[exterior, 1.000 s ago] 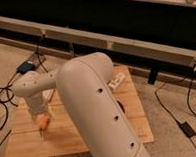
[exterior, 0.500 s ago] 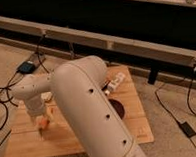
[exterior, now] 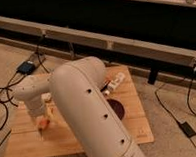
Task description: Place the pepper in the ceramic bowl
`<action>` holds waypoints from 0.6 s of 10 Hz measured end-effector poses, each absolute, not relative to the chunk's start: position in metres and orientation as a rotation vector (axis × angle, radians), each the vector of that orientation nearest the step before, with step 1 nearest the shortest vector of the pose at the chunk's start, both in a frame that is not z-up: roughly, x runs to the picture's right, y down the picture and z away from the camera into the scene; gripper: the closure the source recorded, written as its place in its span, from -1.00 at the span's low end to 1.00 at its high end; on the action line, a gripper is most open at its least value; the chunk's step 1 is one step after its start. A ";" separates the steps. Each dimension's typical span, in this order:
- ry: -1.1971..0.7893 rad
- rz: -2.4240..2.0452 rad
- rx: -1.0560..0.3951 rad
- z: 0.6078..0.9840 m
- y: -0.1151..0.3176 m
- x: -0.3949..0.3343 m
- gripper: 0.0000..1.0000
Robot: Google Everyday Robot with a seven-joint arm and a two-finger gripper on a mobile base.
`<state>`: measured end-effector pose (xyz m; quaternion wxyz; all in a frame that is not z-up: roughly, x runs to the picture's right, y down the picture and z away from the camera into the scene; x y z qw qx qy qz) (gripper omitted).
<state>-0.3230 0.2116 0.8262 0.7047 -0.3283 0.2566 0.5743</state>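
One gripper [exterior: 41, 118] at tapered pepper [exterior: 42, 124], wooden tabletop [exterior: 25, 143]

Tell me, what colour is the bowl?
Dark maroon bowl, camera view; gripper sits left, by the orange pepper.

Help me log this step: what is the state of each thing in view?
gripper: low over the table, at the pepper.
pepper: at the gripper's tip, outside the ceramic bowl.
ceramic bowl: on the table, partly hidden by the arm.
remote: lying flat.
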 end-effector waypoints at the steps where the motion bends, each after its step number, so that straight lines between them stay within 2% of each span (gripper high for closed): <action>1: 0.571 1.274 -0.727 0.828 0.212 -0.323 -0.30; 4: 0.571 1.267 -0.718 0.830 0.214 -0.321 -0.27; 5: 0.572 1.266 -0.716 0.831 0.214 -0.320 -0.17; 6: 0.573 1.265 -0.714 0.832 0.215 -0.319 0.06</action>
